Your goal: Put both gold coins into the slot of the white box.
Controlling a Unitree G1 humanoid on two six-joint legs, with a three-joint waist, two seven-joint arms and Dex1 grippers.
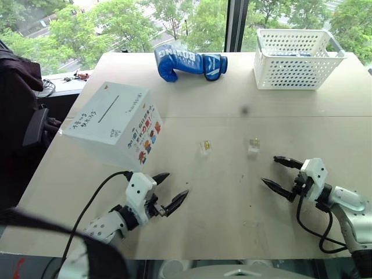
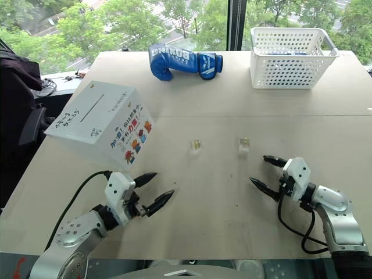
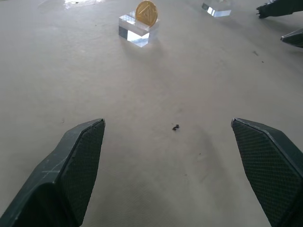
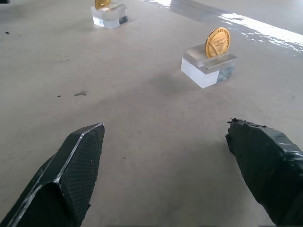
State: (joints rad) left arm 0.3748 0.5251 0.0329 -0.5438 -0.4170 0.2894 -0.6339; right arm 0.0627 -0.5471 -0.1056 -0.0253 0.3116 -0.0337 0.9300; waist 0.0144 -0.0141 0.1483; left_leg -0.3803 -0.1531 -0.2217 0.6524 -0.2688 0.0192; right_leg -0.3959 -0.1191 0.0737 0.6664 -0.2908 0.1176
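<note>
White box (image 1: 110,125) at table's (image 1: 192,197) left, slot (image 1: 108,108) on top; left gripper (image 1: 172,190) jaws apart, empty; two gold coins (image 4: 217,42) upright in clear cases (image 4: 207,66) mid-table; right gripper (image 1: 279,173) jaws apart, empty.

a pale beige table (image 1: 232,104) is standing before tall windows (image 1: 192,23), daylight is glaring in, green trees (image 1: 104,23) are showing outside.

Blue glove (image 1: 189,63): I read "BOXING" in white letters.
White box (image 1: 113,125): black handwriting and coloured print, unreadable to me.
</note>
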